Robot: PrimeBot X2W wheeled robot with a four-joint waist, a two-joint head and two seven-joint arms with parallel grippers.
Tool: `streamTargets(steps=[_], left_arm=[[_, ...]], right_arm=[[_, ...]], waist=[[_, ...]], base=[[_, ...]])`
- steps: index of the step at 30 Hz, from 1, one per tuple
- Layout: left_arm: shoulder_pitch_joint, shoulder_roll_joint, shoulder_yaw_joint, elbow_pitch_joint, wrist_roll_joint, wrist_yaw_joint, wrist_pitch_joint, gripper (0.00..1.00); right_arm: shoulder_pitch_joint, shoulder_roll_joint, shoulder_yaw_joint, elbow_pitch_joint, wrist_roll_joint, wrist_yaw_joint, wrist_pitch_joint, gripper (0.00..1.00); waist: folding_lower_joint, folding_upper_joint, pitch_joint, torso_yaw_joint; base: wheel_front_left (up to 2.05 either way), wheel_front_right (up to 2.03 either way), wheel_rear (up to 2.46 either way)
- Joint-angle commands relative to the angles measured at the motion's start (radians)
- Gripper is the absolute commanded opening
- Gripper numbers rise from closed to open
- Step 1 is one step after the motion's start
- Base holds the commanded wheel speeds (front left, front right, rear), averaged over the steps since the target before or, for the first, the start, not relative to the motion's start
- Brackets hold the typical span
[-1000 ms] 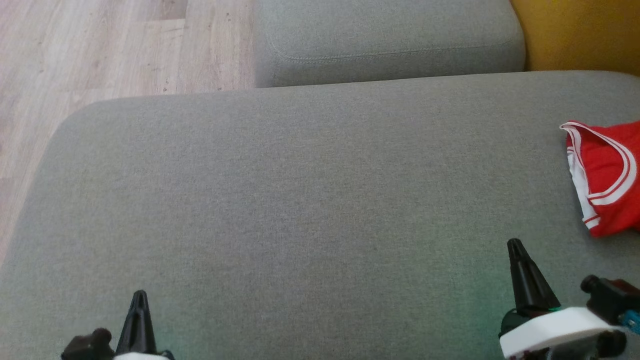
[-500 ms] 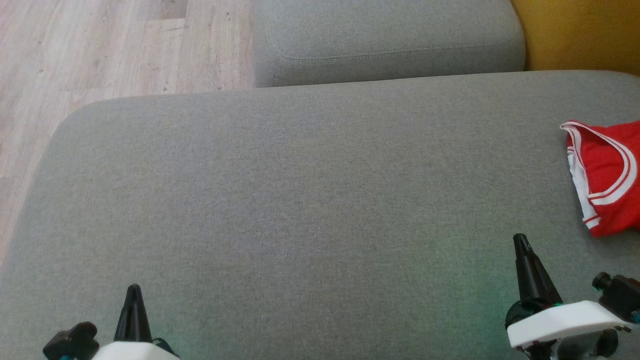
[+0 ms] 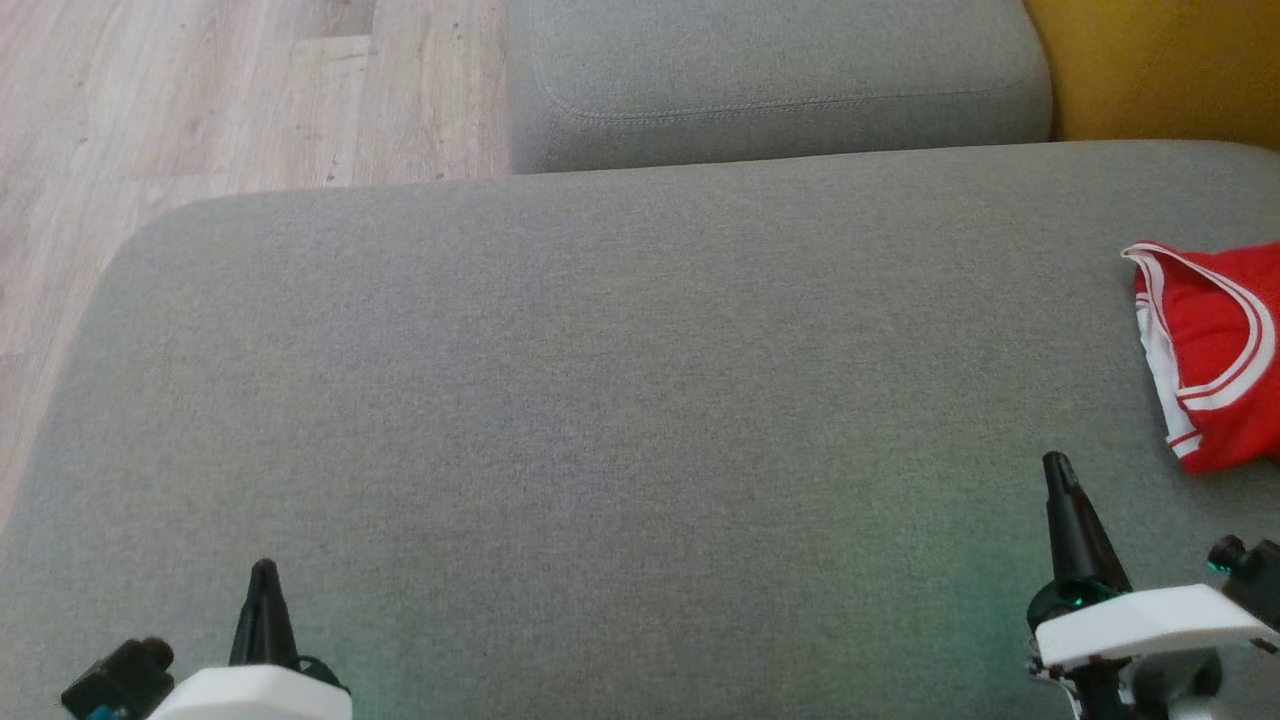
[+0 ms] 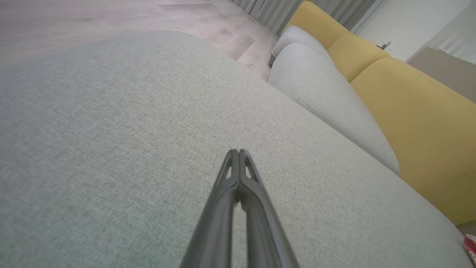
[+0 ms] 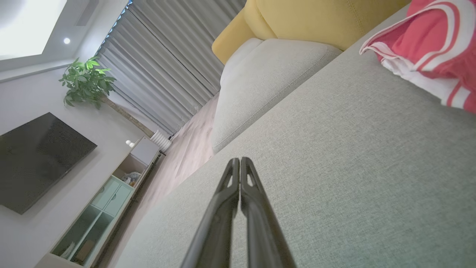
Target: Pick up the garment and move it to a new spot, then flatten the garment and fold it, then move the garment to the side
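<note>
A red garment (image 3: 1215, 350) with white trim lies folded at the right edge of the grey sofa cushion (image 3: 600, 400); its edge also shows in the right wrist view (image 5: 431, 48) and as a sliver in the left wrist view (image 4: 470, 243). My right gripper (image 3: 1057, 465) is shut and empty, hovering over the cushion to the left of and nearer than the garment. Over the cushion's near left part my left gripper (image 3: 263, 570) is shut too, its fingers pressed together (image 4: 238, 152) with nothing between them.
A second grey cushion (image 3: 770, 80) lies beyond the big one, with a yellow backrest (image 3: 1160, 65) at the far right. Wooden floor (image 3: 200, 100) runs past the cushion's left and far-left edges. A TV (image 5: 37, 160), cabinet and plant stand across the room.
Both arms shifted slightly: the right gripper moved a little up and to the right, the left gripper slid a little left and farther away. The garment lies unmoved.
</note>
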Motion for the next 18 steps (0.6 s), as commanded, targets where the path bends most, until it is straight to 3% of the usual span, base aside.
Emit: streamTargets(steps=[1,18], left_arm=[[-0.049,0.003,0.032,-0.026,-0.023,-0.008,0.004,0.0],[-0.082,-0.025,0.078,-0.02,-0.205,-0.051,0.046,0.0]], right_arm=[[-0.049,-0.023,0.004,-0.024,0.028,0.0,0.001,0.0],[-0.088,-0.026,-0.011,0.021,0.227,0.0,0.011,0.0]], waist=[[0.0,0.0,0.0,0.0],[0.0,0.0,0.001,0.001]], base=[[0.0,0.0,0.0],[0.0,0.0,0.0]])
